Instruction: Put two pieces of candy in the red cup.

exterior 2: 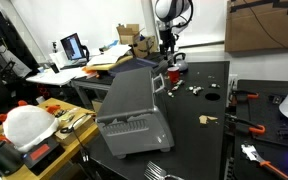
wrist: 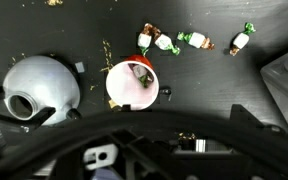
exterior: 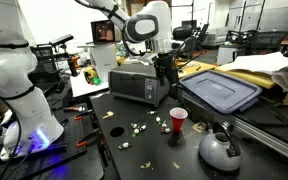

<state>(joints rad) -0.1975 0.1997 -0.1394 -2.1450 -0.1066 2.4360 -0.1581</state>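
- Grey metal kettle (exterior: 219,150): rounded, upright on the black table (exterior: 156,160), near its front edge.
- Silver toaster oven (exterior: 134,85): at the back of the table.
- Blue bin lid (exterior: 220,90): lying flat, beside the oven.
- Laptop (exterior 2: 74,47): open, screen lit.
- Cardboard box (exterior 2: 266,25): beyond the table.

Even indoor light; end effector (wrist: 144,150) blurred dark in wrist view.
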